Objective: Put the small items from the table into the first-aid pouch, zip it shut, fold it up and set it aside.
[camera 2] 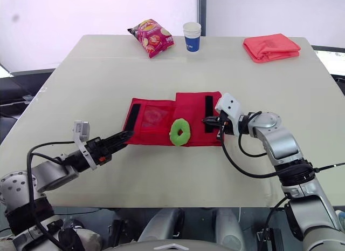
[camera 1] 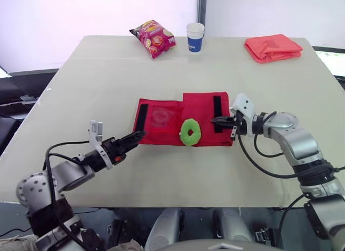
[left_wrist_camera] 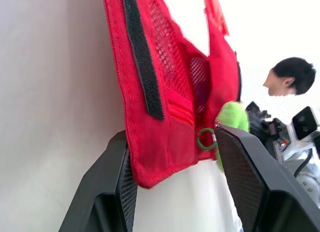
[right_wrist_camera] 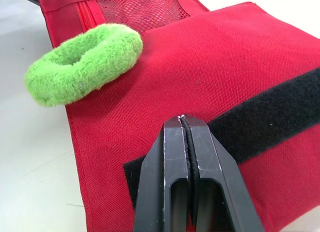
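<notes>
i am viewing the table [camera 1: 81, 94] through the head camera. the red first-aid pouch [camera 1: 161, 127] is lying unfolded and flat at the centre of the frame, with its mesh pocket [camera 1: 160, 117] facing up on the left half. a fuzzy green ring [camera 1: 190, 132] is resting on the pouch's lower edge, near the middle, partly overhanging onto the table.

the left gripper [camera 1: 139, 135] is reaching in from the lower left. its fingers are spread apart and are straddling the pouch's lower left corner without pinching it. a small green zip ring [left_wrist_camera: 205, 139] is showing between them in the left wrist view.

the right gripper [camera 1: 215, 121] is coming in from the right of the frame, fingers pressed together, with the tips touching the black fastening strip [camera 1: 217, 113] on the pouch's right panel.

along the top of the frame, a snack bag [camera 1: 153, 38], a paper cup [camera 1: 195, 37] and a folded coral cloth [camera 1: 273, 47] are sitting well apart from the pouch.
</notes>
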Available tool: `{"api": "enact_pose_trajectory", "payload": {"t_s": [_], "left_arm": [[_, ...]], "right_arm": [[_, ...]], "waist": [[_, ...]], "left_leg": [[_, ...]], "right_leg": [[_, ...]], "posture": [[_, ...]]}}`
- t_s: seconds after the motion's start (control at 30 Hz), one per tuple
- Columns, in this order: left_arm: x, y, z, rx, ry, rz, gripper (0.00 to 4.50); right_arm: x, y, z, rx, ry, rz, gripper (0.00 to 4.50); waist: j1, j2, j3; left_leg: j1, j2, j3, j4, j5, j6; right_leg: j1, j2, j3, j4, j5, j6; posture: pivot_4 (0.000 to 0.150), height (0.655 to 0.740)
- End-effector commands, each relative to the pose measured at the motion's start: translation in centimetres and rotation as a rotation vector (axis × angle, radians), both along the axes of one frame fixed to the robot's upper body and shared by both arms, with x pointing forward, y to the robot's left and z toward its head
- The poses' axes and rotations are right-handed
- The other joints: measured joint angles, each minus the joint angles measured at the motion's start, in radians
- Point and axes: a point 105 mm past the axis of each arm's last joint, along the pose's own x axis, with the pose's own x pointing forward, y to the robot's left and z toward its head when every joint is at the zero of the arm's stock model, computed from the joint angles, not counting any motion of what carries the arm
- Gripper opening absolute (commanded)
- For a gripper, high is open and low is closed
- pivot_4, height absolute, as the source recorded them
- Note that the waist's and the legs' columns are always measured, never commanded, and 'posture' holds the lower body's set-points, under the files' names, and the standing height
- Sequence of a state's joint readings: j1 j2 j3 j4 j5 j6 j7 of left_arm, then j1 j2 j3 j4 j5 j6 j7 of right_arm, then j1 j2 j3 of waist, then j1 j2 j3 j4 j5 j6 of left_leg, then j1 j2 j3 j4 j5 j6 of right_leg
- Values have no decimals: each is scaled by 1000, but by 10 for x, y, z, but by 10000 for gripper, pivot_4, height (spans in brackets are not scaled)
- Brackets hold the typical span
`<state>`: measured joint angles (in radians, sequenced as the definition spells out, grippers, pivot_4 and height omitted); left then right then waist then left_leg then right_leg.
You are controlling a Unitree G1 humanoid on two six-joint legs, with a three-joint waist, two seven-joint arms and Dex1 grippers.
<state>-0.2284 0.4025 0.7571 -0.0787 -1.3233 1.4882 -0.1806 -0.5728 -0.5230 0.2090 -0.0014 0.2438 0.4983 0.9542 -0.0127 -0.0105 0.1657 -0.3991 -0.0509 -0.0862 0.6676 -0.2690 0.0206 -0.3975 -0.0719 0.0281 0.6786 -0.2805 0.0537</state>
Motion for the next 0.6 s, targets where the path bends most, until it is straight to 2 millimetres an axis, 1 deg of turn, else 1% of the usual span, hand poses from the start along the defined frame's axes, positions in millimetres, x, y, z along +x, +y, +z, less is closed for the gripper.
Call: {"api": "enact_pose_trajectory", "payload": {"t_s": [0.03,0.13,0.2,0.23,0.27,0.3,0.33,0.37,0.4,0.43,0.5,0.57,0.6], "left_arm": [[3,-3,13,-6,-73,51,25078],[6,-6,14,-22,-79,80,25078],[6,-8,10,-30,-70,96,25078],[5,-10,8,-30,-68,95,19810],[3,-12,6,-26,-66,89,18304],[2,-15,4,-21,-65,83,11920],[1,-18,1,-8,-65,84,10793],[2,-21,-1,0,-64,90,7969],[3,-24,-2,-8,-69,96,2914],[5,-27,-1,-7,-80,105,164],[7,-27,0,-5,-94,119,164],[13,-18,3,10,-111,142,164],[16,-10,6,22,-118,156,164]], "right_arm": [[0,-2,9,11,-29,4,0],[1,-2,9,9,-29,4,0],[1,-3,9,7,-30,3,0],[2,-3,9,7,-30,3,0],[2,-3,9,7,-30,2,0],[2,-3,10,7,-30,2,0],[2,-3,10,8,-30,1,0],[3,-3,10,9,-30,1,0],[3,-3,10,9,-31,0,0],[3,-3,10,9,-33,-2,0],[3,-3,11,9,-36,-5,0],[4,-5,15,11,-47,-12,0],[4,-6,16,11,-54,-18,0]], "waist": [[0,0,0],[-1,0,0],[-1,0,0],[-1,0,0],[-1,0,0],[-1,0,0],[-1,0,0],[-1,0,0],[-1,0,0],[1,0,0],[4,0,0],[3,0,0],[2,0,0]], "left_leg": [[0,0,0,0,0,0],[0,0,0,0,0,0],[0,0,0,0,0,0],[0,0,0,0,0,0],[0,0,0,0,0,0],[0,0,0,0,0,0],[0,0,0,0,0,0],[0,0,0,0,0,0],[0,0,0,0,0,0],[0,0,0,0,0,0],[0,0,0,0,0,0],[0,0,0,0,0,0],[0,0,0,0,0,0]], "right_leg": [[0,0,0,0,0,0],[0,0,0,0,0,0],[0,0,0,0,0,0],[0,0,0,0,0,0],[0,0,0,0,0,0],[0,0,0,0,0,0],[0,0,0,0,0,0],[0,0,0,0,0,0],[1,0,0,0,0,0],[1,0,0,0,0,0],[1,0,0,0,0,0],[1,0,0,0,0,0],[1,0,0,0,0,0]], "posture": [[1500,7400],[1500,7400],[1500,7400],[1500,7400],[1500,7400],[1500,7400],[1500,7400],[1500,7400],[1500,7400],[1500,7400],[1500,7400],[1500,7400],[1500,7400]]}}
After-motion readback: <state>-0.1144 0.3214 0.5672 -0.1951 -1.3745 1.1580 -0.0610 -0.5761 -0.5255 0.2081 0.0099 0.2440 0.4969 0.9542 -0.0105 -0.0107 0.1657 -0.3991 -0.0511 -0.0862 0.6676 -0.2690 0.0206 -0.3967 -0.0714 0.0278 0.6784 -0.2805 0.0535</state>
